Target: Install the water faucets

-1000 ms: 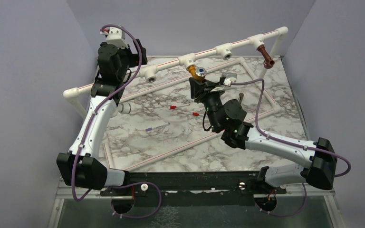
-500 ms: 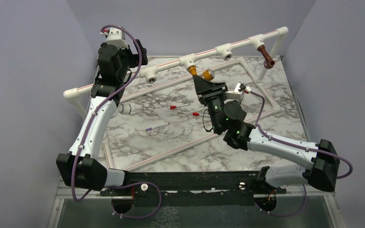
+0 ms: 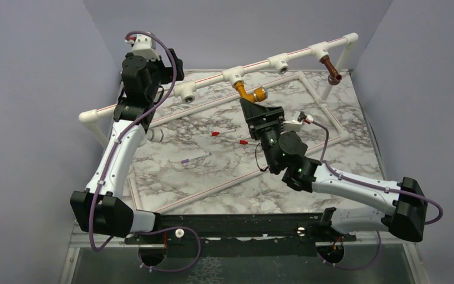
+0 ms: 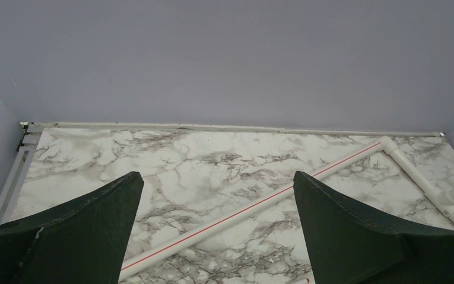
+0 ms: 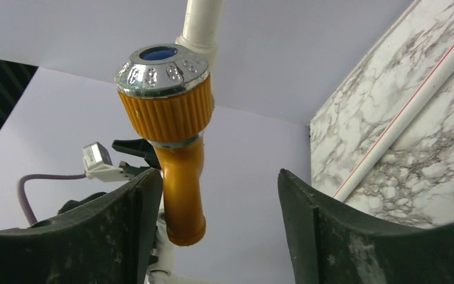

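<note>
Hanging from a tee (image 3: 234, 75), the orange faucet (image 3: 249, 93) is seen from above just beyond the right gripper (image 3: 255, 104), the nearer one; the brown faucet (image 3: 331, 70) is seated far right. By the left wrist, the left gripper (image 4: 219, 195) is shown wide, empty. At the right wrist, fingers (image 5: 307, 225) are spread wide, the faucet's long axis upright between them, ungripped.

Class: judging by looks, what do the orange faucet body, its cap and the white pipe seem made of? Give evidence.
Orange faucet body: probably moulded plastic, uniform colour, soft sheen. Cap: chrome-look, bright highlights; metal or plated plastic, unclear. White pipe: likely plastic, matt, opaque.
</note>
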`<state>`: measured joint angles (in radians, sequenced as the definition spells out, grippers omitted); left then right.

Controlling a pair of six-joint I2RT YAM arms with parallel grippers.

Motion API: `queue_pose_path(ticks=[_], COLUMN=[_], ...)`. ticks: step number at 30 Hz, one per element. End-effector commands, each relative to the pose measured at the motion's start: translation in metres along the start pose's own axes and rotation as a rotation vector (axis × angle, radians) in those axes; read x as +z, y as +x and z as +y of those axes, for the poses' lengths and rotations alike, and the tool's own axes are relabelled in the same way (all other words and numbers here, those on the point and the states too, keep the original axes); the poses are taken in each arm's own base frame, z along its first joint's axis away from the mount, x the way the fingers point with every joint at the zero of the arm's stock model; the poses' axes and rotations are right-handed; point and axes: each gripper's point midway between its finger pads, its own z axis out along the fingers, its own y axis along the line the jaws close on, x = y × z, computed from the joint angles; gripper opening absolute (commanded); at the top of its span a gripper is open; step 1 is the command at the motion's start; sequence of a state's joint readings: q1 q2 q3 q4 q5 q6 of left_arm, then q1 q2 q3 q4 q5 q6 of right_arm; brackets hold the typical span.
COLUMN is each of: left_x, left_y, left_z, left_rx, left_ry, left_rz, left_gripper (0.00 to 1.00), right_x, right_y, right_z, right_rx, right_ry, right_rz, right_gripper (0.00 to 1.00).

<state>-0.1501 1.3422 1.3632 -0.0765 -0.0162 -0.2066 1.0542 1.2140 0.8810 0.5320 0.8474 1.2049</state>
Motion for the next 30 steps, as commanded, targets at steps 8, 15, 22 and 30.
queue_pose_path(ticks=[8, 15, 22, 30], left_x=[-0.003, -0.003, -0.001, -0.002], left_y=[0.085, 0.086, 0.088, 0.088], left_z=[0.027, 0.028, 0.028, 0.028], left_rx=[-0.019, -0.015, -0.02, -0.021], left_ry=[-0.054, -0.057, -0.054, -0.053], left_rz=[0.267, 0.268, 0.274, 0.275], left_gripper=[0.99, 0.99, 0.99, 0.99], right_x=[-0.029, -0.04, -0.049, -0.057], right_y=[-0.037, -0.049, -0.053, -0.046], right_z=[0.009, 0.035, 0.057, 0.049], right_rx=[-0.307, -0.807, -1.381, -2.094], right_ry=[-0.051, -0.173, -0.38, -0.646], right_rz=[0.009, 0.075, 0.133, 0.252], right_gripper=[0.86, 0.85, 0.85, 0.85])
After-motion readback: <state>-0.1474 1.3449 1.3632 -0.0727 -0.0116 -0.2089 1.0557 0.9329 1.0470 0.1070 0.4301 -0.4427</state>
